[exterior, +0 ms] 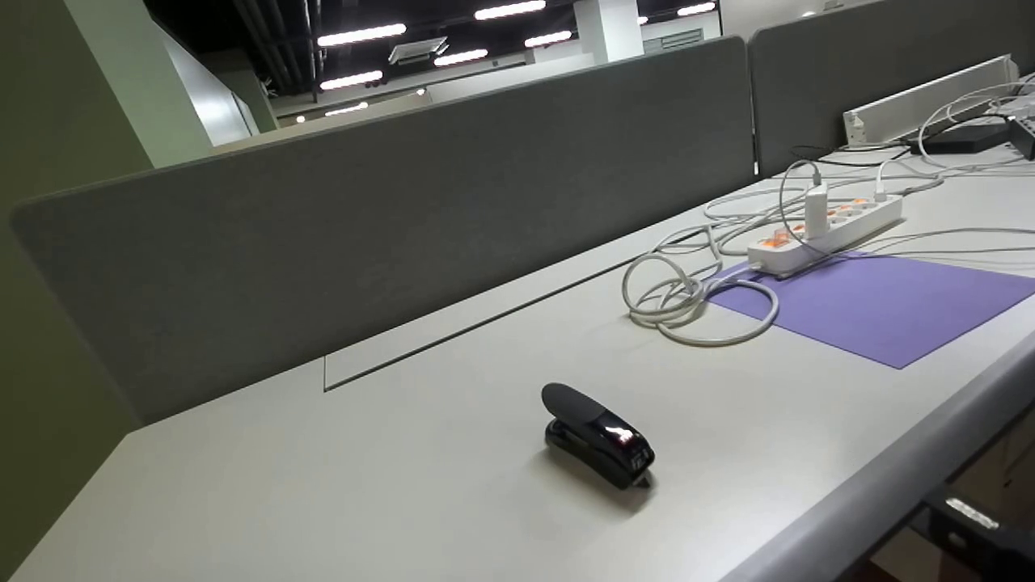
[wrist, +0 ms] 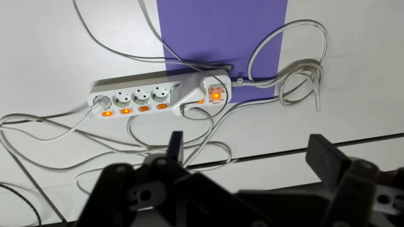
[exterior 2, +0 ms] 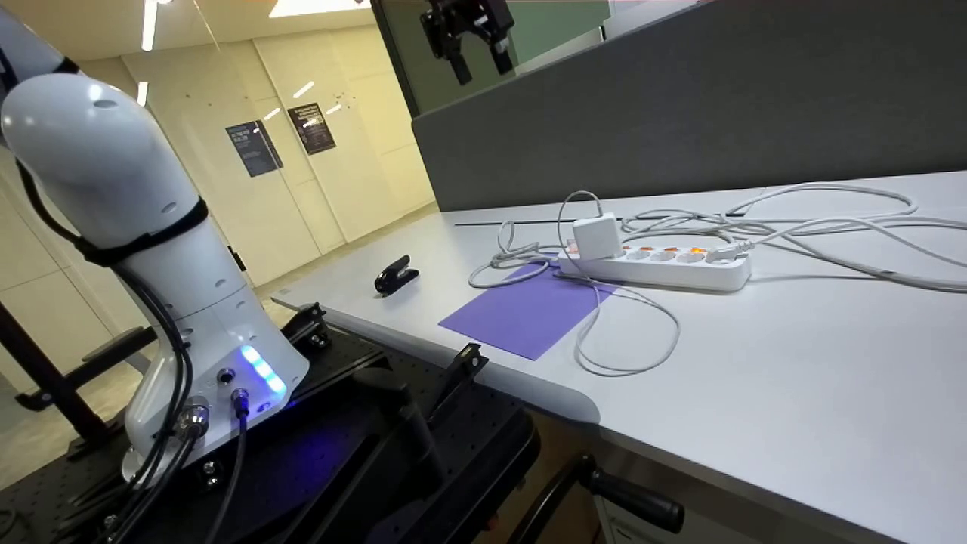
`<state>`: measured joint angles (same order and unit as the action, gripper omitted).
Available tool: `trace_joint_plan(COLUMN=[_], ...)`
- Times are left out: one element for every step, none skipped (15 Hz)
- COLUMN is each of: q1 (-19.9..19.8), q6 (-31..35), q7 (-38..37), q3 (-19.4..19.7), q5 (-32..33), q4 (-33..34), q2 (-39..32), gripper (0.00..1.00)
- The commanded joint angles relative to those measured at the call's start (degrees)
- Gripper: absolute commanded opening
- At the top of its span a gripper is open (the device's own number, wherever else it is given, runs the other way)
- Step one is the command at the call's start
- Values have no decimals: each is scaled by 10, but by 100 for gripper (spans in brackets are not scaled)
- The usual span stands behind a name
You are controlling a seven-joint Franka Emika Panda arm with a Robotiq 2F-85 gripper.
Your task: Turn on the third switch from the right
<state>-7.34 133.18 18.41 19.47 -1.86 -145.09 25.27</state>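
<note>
A long white power strip (wrist: 150, 102) lies on the pale table (wrist: 50, 82), with one end on a purple sheet (wrist: 221, 28). In the wrist view, it has a row of round plug holes (wrist: 140, 96) and a row of little orange switches (wrist: 125, 111). From the left, the first two switches glow bright, and the next two look dull. At the right end, a big switch (wrist: 216, 96) glows orange, with a see-through cover (wrist: 216, 89) around it. A white plug (wrist: 103, 102) sits in the hole at the left end, and a boxy white charger (wrist: 189, 92) stands on the strip near the big switch. The gripper (wrist: 246, 140) hangs up high with its two fingers (wrist: 326, 157) wide apart.

The charger blocks part of the row. One switch beside it pokes out just a bit, glowing, and the plug hole on its other side is partly covered. Many cords (wrist: 305, 65) twist and cross near the strip, and it is hard to follow each one. In the wrist view, the gripper's black parts are blurry and run off the bottom. In an exterior view, the top edge cuts off the gripper (exterior 2: 483, 71). The posters (exterior 2: 254, 148) on the wall (exterior 2: 363, 98) have words too small to read.
</note>
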Motion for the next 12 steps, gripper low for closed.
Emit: trace_joint_plan(q1=[-6,-5,-4,-4,-6,-7,-5,-6,-5,-7,-8,-11], q6=[2,6,7,7,14,22,17,26,28,29,27,25], q7=[4,4,4,4,1,-9,-2,-5,1,1,6,6], q3=[-11,-13,-13,-13,-15,-16,-13,-12,-9,-8,-5,-6], q5=[-10,-11,-12,-12,-9,-12,-18,-18,-22,-24,-31,-36], q4=[4,7,10,12,13,25,42,61,77,96,120,143], q2=[-18,-31,-38,-41,-43,-57,-75,-97,-115,-135,-161,-184], gripper=[100,100,100,100,100,100,100,100,100,100,100,100])
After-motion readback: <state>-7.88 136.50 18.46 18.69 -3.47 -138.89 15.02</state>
